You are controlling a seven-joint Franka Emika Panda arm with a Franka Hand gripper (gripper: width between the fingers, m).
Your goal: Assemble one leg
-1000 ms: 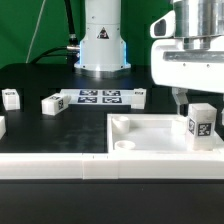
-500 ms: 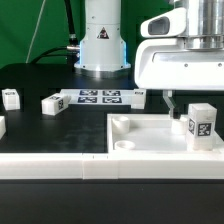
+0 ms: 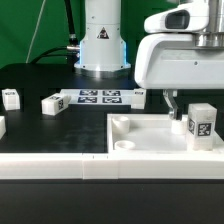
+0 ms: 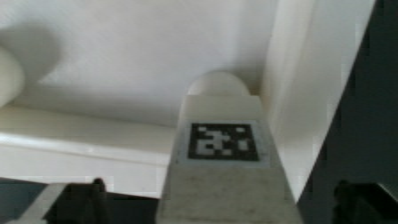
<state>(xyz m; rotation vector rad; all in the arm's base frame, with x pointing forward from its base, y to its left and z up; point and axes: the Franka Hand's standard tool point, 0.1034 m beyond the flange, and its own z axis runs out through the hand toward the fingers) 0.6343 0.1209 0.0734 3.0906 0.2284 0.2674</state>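
1. The leg (image 3: 200, 125) stands upright in the white tray-like piece (image 3: 140, 138), at 3 o'clock in the exterior view, tag outward.
2. The tool (image 3: 172, 103) hangs right over it—fingers spread, holding nothing, seemingly lined up to straddle the leg (image 4: 221, 150).
3. 4 spare legs (image 3: 52, 103) wait on the desk (image 3: 60, 135).

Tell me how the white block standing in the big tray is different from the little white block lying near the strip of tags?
The leg in the tray stands upright; the block near the marker board lies on its side. The leg looks bigger in the exterior view, but it is also nearer the camera. The leg is right under the gripper; the block lies far from it. Both are white with a black-and-white tag.
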